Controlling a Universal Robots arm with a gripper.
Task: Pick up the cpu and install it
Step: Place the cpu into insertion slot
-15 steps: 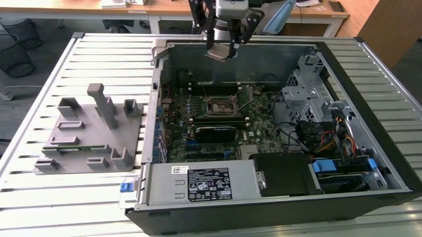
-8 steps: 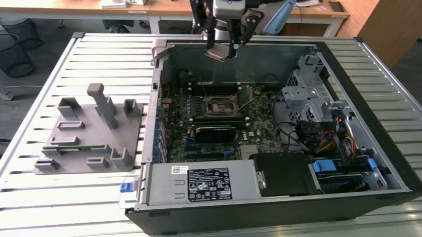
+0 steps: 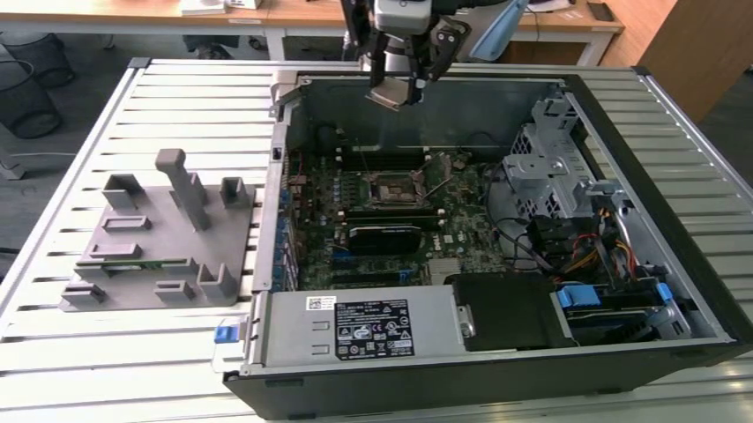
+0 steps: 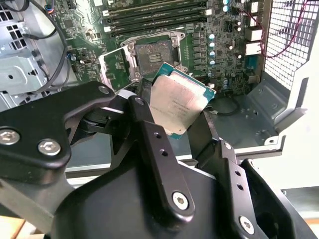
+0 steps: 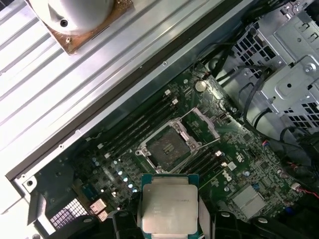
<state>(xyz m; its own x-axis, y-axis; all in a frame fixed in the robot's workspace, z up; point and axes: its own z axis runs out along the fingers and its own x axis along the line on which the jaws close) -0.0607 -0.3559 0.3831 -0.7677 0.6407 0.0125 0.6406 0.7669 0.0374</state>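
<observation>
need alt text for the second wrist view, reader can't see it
The tool holds the cpu tilted between its black fingers, silvery top facing the camera. Behind it lies the green motherboard with its empty socket, frame lifted open.

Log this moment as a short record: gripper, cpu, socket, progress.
gripper: gripper shut on the cpu, above the far edge of the open computer case
cpu: cpu held in the air, clear of the board
socket: socket frame open, empty
grey block: grey block beside the case, exterior view's left
progress: cpu picked up, not yet installed
</observation>
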